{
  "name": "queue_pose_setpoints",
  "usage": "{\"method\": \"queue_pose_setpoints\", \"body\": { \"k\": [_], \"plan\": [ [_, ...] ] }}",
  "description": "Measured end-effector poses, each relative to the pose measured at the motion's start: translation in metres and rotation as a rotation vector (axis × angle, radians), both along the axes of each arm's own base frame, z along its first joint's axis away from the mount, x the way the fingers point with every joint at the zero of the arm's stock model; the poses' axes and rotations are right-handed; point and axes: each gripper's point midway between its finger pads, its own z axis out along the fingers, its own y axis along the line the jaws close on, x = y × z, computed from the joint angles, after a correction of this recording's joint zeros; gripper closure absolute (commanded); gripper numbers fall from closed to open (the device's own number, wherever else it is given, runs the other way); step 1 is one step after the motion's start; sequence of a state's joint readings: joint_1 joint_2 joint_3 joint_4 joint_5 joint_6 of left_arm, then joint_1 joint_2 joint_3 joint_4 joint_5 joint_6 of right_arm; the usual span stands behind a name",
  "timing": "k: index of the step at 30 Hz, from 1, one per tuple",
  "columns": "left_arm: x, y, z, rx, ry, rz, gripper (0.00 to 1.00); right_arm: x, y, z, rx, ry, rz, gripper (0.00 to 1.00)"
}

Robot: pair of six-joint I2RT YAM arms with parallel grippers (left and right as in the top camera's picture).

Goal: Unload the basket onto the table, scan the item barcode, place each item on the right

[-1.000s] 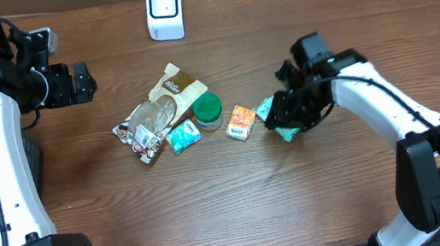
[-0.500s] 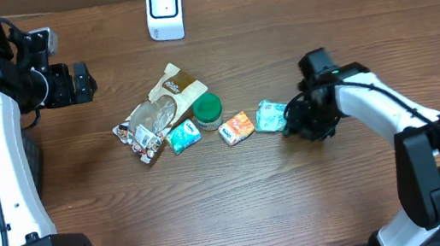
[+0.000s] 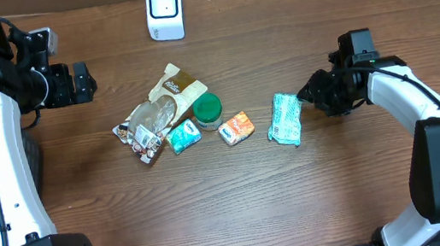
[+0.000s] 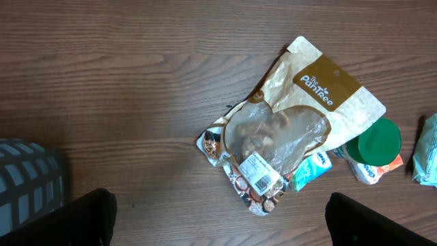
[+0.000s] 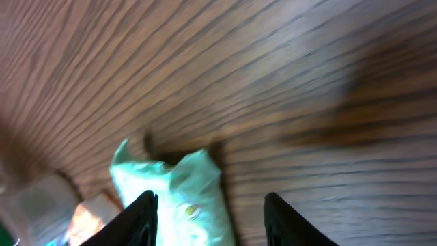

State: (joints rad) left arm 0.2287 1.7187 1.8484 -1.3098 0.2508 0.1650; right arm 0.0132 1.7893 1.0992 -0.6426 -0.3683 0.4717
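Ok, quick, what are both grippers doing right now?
Left gripper: open, holding nothing.
Right gripper: open, holding nothing; the green packet lies on the table beside its fingertips.

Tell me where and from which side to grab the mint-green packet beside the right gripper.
Pinch the mint-green packet across its narrow width, mid-length, with the right gripper coming straight down. It lies flat on the table, long and slim, with bare wood along both long edges, so the jaws should probably fit either side.
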Motion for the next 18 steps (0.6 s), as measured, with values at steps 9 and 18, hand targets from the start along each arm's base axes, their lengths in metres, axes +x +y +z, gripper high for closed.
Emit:
{"method": "queue_pose_setpoints", "body": {
  "k": [9,18],
  "plan": [
    [0.000,0.000,0.000,0.000,0.000,0.000,0.00,-0.033,0.015,-0.001,0.079,0.140,0.021,0.49],
    [0.000,0.000,0.000,0.000,0.000,0.000,0.00,-0.045,0.038,-0.016,0.087,0.127,0.097,0.54]
  ]
}}
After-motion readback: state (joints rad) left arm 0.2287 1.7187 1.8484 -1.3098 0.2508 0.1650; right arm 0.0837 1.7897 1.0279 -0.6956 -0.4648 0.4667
